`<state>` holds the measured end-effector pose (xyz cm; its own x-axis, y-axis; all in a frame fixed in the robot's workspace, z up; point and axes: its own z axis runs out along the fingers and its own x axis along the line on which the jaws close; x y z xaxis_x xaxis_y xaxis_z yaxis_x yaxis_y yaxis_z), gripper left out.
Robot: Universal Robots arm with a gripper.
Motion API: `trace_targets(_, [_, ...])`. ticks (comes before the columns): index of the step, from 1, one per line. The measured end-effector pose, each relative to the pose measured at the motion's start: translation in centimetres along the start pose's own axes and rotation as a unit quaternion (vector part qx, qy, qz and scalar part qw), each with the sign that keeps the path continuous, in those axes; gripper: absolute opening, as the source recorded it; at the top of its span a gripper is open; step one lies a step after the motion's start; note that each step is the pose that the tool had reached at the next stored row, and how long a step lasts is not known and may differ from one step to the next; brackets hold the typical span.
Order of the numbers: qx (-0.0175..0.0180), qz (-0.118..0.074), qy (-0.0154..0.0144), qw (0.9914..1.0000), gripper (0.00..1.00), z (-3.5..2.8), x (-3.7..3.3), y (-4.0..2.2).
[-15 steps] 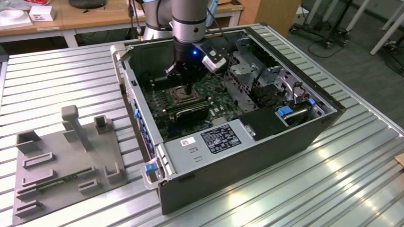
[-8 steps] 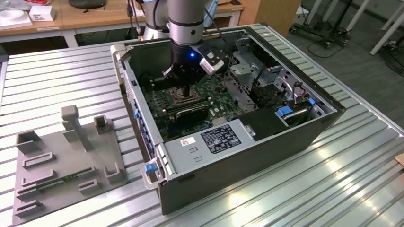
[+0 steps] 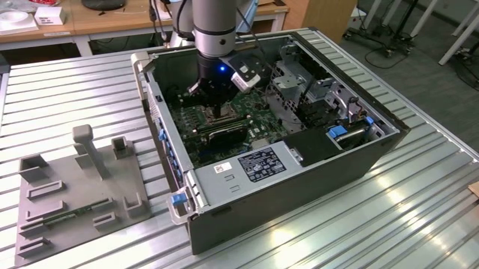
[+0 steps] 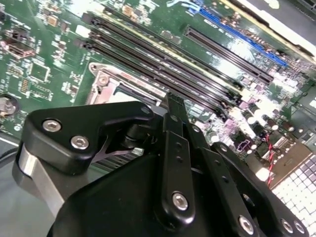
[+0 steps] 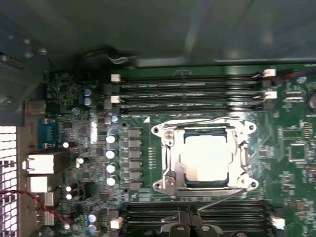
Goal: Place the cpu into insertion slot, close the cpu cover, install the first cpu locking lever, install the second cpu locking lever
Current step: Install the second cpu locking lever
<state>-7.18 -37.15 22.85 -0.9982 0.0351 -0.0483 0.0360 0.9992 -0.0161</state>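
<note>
In the first wrist view the pale square cpu (image 5: pixel 207 159) lies in the insertion slot (image 5: pixel 249 183) on the green motherboard. The silvery cpu cover (image 5: pixel 173 158) lies flat around it. One thin locking lever (image 5: pixel 202 120) runs along one side of the frame. Another lever wire (image 5: pixel 222 198) slants out from the opposite side toward my gripper (image 5: pixel 190 217). In the second wrist view the black gripper (image 4: pixel 173 101) has its fingers together, tips just beside the slot (image 4: pixel 116 84). In the exterior view the gripper (image 3: pixel 217 115) reaches down into the open computer case.
Long black memory slots (image 5: pixel 187 86) flank the socket on two sides. The case walls (image 3: pixel 153 106), a metal drive cage (image 3: pixel 299 89) and the grey power supply box (image 3: pixel 254 165) hem the arm in. A grey parts fixture (image 3: pixel 75 185) lies on the slatted table at the exterior view's left.
</note>
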Motion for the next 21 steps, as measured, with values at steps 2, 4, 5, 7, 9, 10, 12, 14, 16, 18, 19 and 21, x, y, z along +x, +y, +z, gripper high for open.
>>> trace_targets(2, [0.0, 0.0, -0.0006, 1.0, 0.11, 0.2, 0.33, -0.06])
trace_targets(4, [0.0, 0.0, -0.0009, 1.0, 0.11, 0.43, 0.55, -0.1])
trace_targets(5, [0.0, 0.0, -0.0009, 1.0, 0.11, 0.53, 0.63, -0.11])
trace_targets(7, [0.0, 0.0, -0.001, 1.0, 0.11, 0.74, 0.78, -0.14])
trace_targets(9, [0.0, 0.0, -0.0009, 1.0, 0.11, 1.0, 0.96, -0.17])
trace_targets(10, [0.0, 0.0, -0.001, 1.0, 0.11, 1.12, 1.04, -0.18])
trace_targets(12, [0.0, 0.0, -0.0009, 1.0, 0.11, 1.3, 1.2, -0.2])
trace_targets(14, [0.0, 0.0, -0.001, 1.0, 0.11, 1.42, 1.28, -0.22])
trace_targets(16, [0.0001, 0.0, -0.0009, 1.0, 0.11, 1.44, 1.3, -0.22])
trace_targets(18, [0.0, 0.0, -0.001, 1.0, 0.11, 1.44, 1.36, -0.22])
trace_targets(19, [0.0, 0.0, -0.001, 1.0, 0.11, 1.44, 1.36, -0.22])
trace_targets(21, [0.0, 0.0, -0.001, 1.0, 0.11, 1.44, 1.37, -0.18])
